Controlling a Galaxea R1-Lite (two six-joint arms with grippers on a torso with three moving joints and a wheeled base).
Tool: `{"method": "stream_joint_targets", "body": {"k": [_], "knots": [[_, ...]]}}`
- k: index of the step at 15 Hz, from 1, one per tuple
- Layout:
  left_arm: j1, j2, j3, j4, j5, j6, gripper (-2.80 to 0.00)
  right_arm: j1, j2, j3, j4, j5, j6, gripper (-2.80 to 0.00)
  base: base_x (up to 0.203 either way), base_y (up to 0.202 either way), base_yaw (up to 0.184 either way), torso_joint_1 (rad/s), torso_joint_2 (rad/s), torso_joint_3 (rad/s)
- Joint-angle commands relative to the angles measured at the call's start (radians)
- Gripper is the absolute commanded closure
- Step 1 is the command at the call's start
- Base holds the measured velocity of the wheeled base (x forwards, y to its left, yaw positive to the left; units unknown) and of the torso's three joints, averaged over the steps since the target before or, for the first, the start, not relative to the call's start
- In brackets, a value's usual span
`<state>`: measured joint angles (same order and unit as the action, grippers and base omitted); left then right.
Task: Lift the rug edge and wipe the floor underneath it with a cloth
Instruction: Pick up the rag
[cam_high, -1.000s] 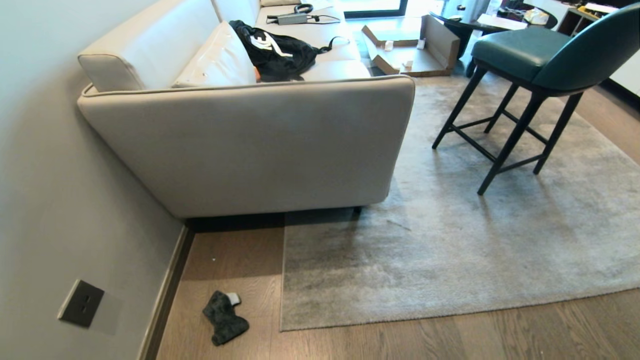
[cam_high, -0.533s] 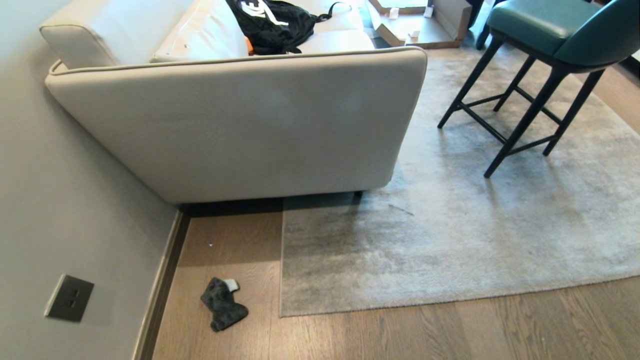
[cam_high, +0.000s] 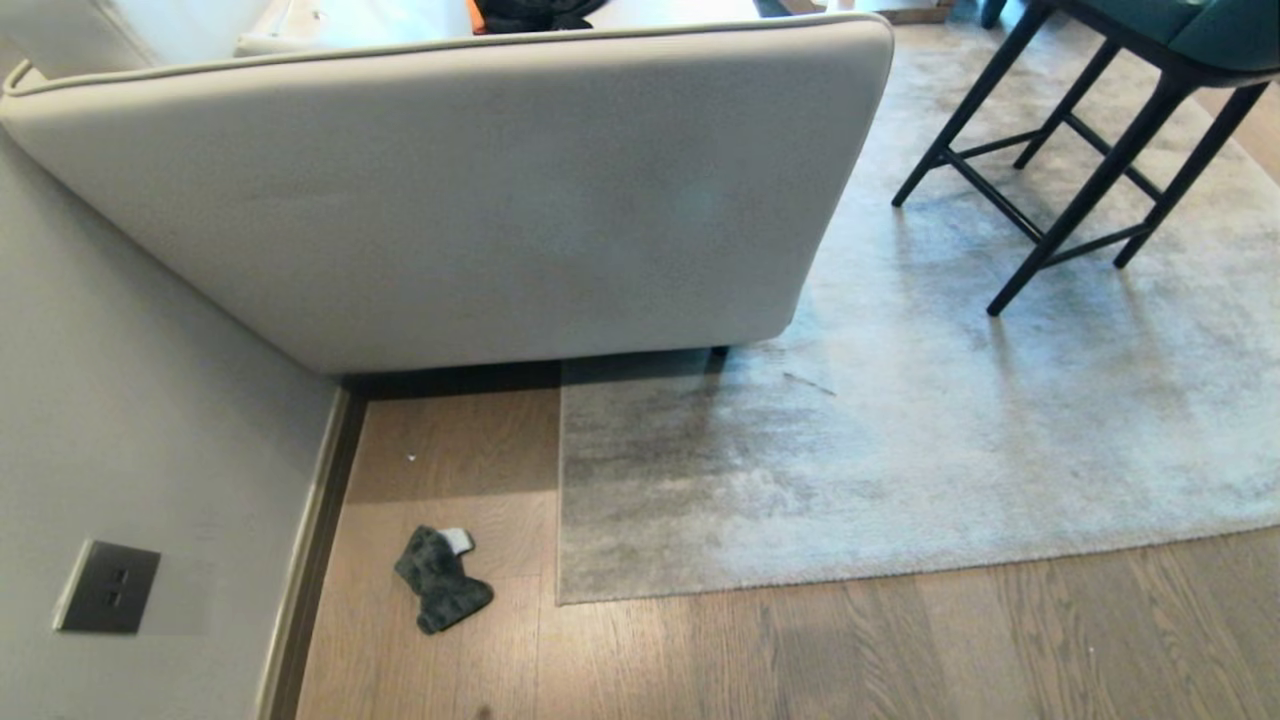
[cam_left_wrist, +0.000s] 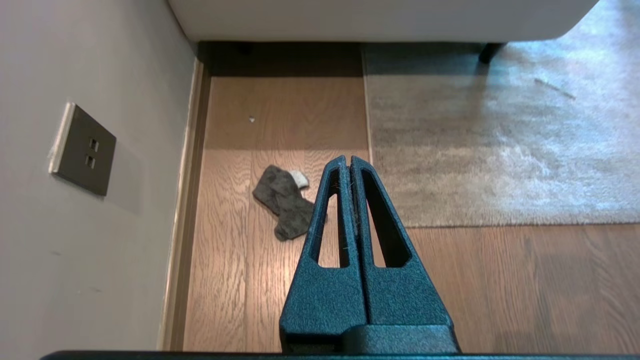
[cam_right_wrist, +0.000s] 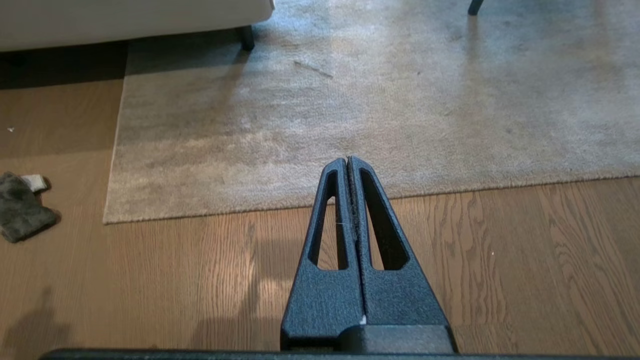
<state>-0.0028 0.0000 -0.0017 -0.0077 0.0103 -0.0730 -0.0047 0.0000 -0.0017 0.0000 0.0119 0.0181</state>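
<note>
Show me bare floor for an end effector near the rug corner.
Free: floor planks along the rug edge, and the strip between rug and skirting above the cloth. Crowded: under the sofa and around the chair legs.

**Layout**
You've got the cloth (cam_high: 441, 580) on the floor (cam_high: 800, 660), between the wall (cam_high: 120, 420) at left and the rug edge (cam_high: 560, 500) at right. Sofa (cam_high: 480, 190) behind; stool (cam_high: 1080, 150) on the rug, far right.

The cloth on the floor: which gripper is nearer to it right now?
Left. The shut left gripper hangs above the floor just beside the cloth. The shut right gripper hangs over the rug edge, with the cloth far off to its side.
</note>
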Motion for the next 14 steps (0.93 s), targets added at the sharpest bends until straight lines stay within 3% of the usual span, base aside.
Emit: {"method": "stream_joint_targets", "body": {"k": [1,14], "knots": [[0.000,0.000,0.000,0.000,0.000,-0.001,0.00,0.000,0.002,0.000,0.000,0.000,0.000,0.00,0.000,0.000,0.000,0.007,0.01,-0.202],[0.000,0.000,0.000,0.000,-0.001,-0.001,0.00,0.000,0.002,0.000,0.000,0.000,0.000,0.00,0.000,0.000,0.000,0.002,0.00,-0.196]]}}
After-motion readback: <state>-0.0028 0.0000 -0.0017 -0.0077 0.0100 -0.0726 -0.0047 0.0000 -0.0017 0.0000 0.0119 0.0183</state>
